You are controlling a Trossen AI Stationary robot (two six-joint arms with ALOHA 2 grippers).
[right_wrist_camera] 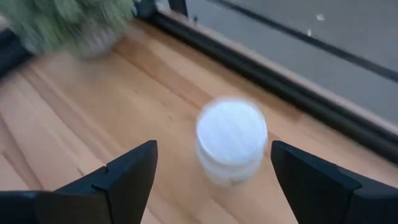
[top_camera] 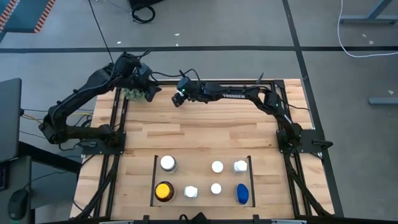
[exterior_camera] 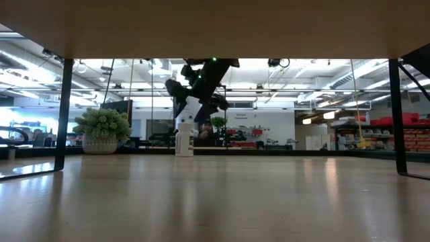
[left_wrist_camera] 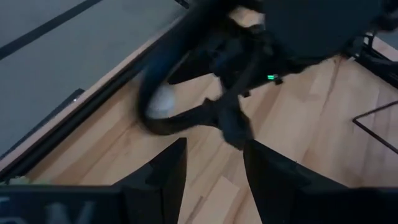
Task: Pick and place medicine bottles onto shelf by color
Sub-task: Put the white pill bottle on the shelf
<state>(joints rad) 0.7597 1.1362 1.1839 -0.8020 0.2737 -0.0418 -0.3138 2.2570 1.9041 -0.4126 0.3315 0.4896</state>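
A white medicine bottle (right_wrist_camera: 231, 140) with a white cap stands upright on its base near the table's far edge; the low view also shows this bottle (exterior_camera: 183, 139). My right gripper (top_camera: 179, 98) hovers just above and short of it, open, one finger to each side, touching nothing. My left gripper (top_camera: 149, 92) waits open and empty at the far left, beside the plant. The shelf (top_camera: 154, 180), a railed bay near the front edge, holds several white bottles, an amber yellow-capped one (top_camera: 164, 191) and a blue one (top_camera: 242, 193).
A green fuzzy plant (top_camera: 132, 93) in a pot sits at the far left corner, close to both grippers. A black rail (right_wrist_camera: 267, 74) runs along the far edge just behind the bottle. Bare wood (top_camera: 205, 134) lies between the far edge and the shelf.
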